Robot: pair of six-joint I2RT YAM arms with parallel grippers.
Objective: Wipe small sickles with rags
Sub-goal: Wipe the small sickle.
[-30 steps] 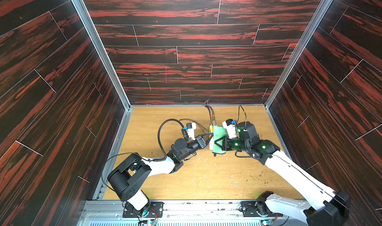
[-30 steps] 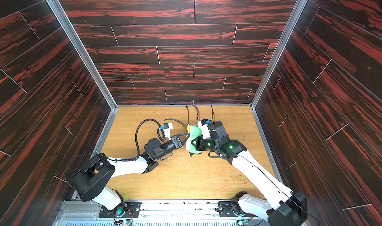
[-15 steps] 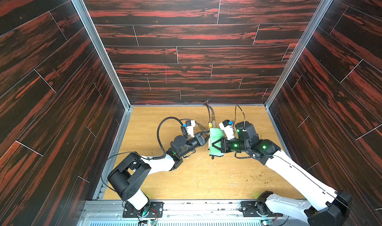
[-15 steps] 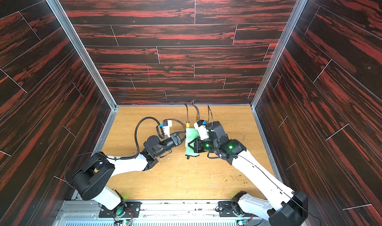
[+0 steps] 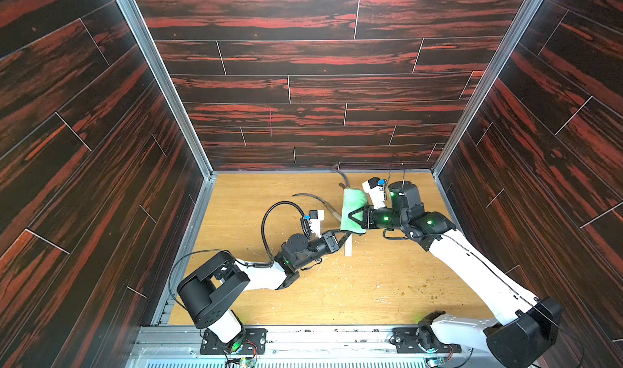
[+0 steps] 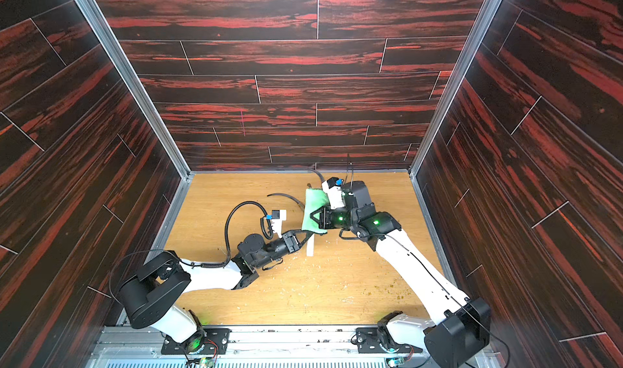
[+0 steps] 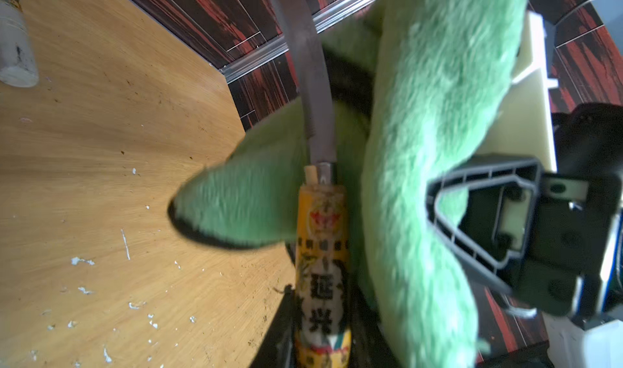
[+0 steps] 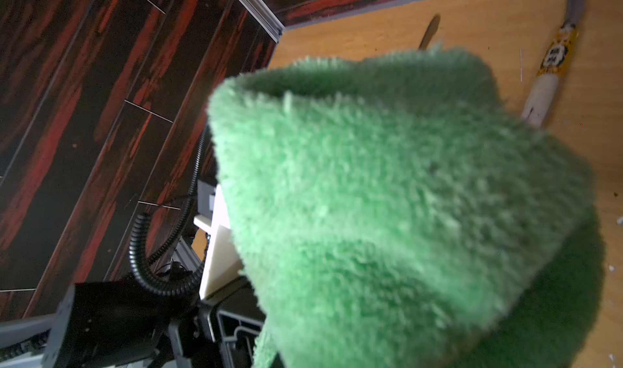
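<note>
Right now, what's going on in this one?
The left claw is shut on the labelled handle of a small sickle. The right claw is shut on the green rag, which is wrapped around that sickle's blade just above the handle, so it looks mid-wipe. A second sickle lies on the table beside them, untouched.

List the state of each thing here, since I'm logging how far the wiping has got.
left gripper: shut on the held sickle's handle.
right gripper: shut on the rag.
held sickle: gripped by its labelled handle, blade against the rag.
rag: lifted, folded, touching that blade.
second sickle: lying loose, untouched.
third sickle: lying loose, untouched.
</note>
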